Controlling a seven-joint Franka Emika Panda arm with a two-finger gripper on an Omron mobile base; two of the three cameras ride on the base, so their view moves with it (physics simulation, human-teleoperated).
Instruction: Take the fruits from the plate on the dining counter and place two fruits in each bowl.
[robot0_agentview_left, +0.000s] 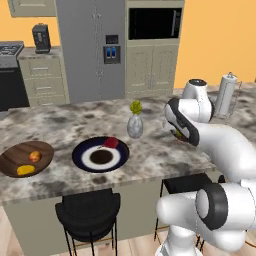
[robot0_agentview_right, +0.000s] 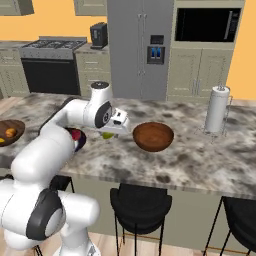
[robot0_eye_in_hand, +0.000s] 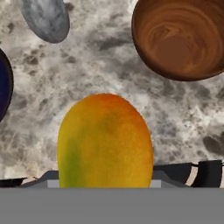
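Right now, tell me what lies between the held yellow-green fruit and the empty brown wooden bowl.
Bare marble counter top alone, per the hand view: nothing sits between the yellow-green fruit in the pincer and the empty brown wooden bowl.

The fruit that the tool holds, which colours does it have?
The fruit is yellow-orange with a green patch low on one side; the hand view shows it best.

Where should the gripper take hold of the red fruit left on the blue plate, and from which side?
Probably from above, with the fingers closing across the middle of the red fruit. It lies low at the far rim of the flat plate, so a sideways approach would likely scrape the plate. The grey vase stands close by to its right, so come straight down. The gripper currently holds the yellow-green fruit.
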